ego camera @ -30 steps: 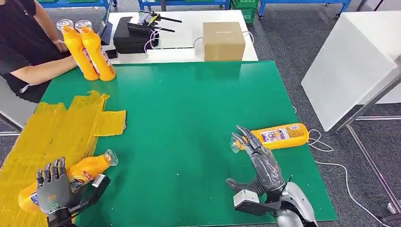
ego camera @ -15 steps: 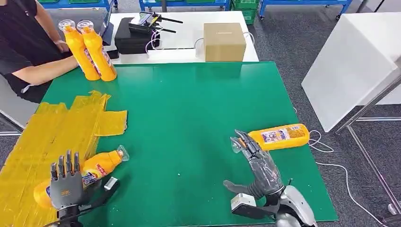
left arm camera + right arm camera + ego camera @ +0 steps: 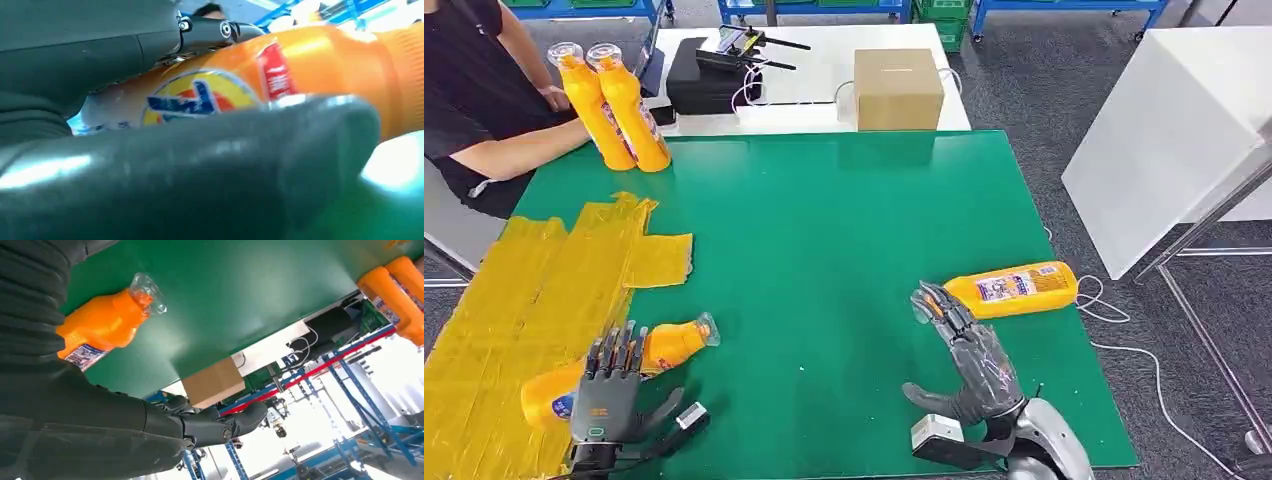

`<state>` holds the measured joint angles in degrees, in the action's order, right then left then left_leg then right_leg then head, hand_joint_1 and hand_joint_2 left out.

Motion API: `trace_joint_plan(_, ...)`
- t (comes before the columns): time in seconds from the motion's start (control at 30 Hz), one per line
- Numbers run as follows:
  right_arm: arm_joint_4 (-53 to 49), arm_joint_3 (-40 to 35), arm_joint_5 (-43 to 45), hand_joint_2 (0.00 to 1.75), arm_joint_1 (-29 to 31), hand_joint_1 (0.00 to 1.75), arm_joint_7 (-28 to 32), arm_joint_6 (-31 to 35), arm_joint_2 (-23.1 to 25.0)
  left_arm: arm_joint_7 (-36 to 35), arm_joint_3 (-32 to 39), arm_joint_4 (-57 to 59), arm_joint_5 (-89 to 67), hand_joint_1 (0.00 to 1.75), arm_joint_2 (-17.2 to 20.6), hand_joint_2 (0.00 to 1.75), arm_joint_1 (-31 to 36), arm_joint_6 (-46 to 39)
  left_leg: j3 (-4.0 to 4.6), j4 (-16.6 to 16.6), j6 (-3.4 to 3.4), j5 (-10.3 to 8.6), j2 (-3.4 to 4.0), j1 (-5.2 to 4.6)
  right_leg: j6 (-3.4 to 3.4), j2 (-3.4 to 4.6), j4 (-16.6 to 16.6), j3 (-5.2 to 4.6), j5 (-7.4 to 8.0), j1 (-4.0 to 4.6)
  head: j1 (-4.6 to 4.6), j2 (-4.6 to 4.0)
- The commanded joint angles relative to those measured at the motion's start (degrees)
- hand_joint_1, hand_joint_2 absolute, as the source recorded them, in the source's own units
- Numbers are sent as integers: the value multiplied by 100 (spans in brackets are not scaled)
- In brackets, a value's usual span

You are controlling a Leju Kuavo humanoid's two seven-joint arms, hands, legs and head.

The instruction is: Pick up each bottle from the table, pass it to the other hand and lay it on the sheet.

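The orange bottle [image 3: 639,358] in play sits in the robot's left hand [image 3: 607,398], fingers wrapped over its body and thumb underneath; the left wrist view shows the label [image 3: 200,97] pressed between them. It lies tilted, base over the edge of the yellow sheet [image 3: 534,300], clear-capped neck pointing out over the green table [image 3: 824,230]. Whether it's resting on the surface or lifted a bit, can't really tell.

Second orange bottle [image 3: 1014,288] lies on its side near the table's right edge. The right hand [image 3: 969,345] reaches toward it with fingers spread and nothing in them, fingertips [image 3: 929,298] just about at the cap end. From the right wrist view the bottle [image 3: 102,322] looks apart from the hand, so no grasp yet.

So it reads like two steps overlapping: the left is on the laying-down part, the right is lining up the next pick. The left needs to get the whole bottle over the sheet before letting go, since the neck hangs off. The right has to come further along the bottle's body, not the cap.

Two more orange bottles [image 3: 614,105] stand at the far left corner by a seated person [image 3: 474,100], with a cardboard box [image 3: 898,87] on the white table [image 3: 814,60] behind.
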<state>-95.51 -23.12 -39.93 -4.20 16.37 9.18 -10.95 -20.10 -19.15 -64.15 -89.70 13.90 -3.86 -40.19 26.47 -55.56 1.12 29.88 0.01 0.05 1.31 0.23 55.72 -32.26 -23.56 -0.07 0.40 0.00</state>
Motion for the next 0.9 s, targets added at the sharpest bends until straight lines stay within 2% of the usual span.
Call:
trace_joint_plan(0.03, 439, 36, 56, 175, 398, 0, 18, -124, 81, 1364, 1787, 693, 319, 0, -723, 0, 342, 330, 3, 6, -5, -5, 3, 6, 1, 2, -11, -2, 10, 6, 2, 0)
trace_joint_plan(0.23, 413, 35, 57, 175, 369, 0, 18, -112, 69, 1476, 1927, 672, 249, 0, -831, 0, 288, 301, -9, 11, -6, -2, 17, 5, 2, 16, -12, 3, 8, 3, 2, 0)
trace_joint_plan(0.4, 538, -46, 73, 175, 497, 0, 49, -138, 109, 1370, 2576, 1027, 22, 0, -817, 0, 770, 237, -4, 9, -9, -6, 7, 10, 0, 6, -13, 1, 10, 9, 0, 0)
trace_joint_plan(0.47, 536, -71, 64, 175, 468, 0, 50, -119, 134, 1339, 2827, 1104, -30, 0, -920, 0, 883, 50, -4, 6, -7, -6, 4, 7, -1, 4, -7, 1, 7, 6, 2, 0)
trace_joint_plan(0.5, 524, -95, 40, 175, 438, 0, 45, -107, 133, 1066, 2711, 859, -30, 0, -878, 0, 812, 19, -4, 5, -6, -5, 3, 6, -1, 3, -5, 1, 6, 6, 0, 0)
trace_joint_plan(0.6, 475, -109, -31, 175, 328, 0, 13, -58, 129, 1124, 3184, -154, 21, 0, -1299, 0, 565, 19, 5, 1, -7, -4, 3, 11, 1, 2, -8, -5, 8, 12, 2, 0)
trace_joint_plan(0.9, 475, -109, -31, 175, 328, 0, 13, -58, 129, 1124, 3184, -154, 21, 0, -1299, 0, 565, 19, 3, 4, -10, -2, 8, 13, 3, 8, -9, -3, 3, 13, 0, 0)
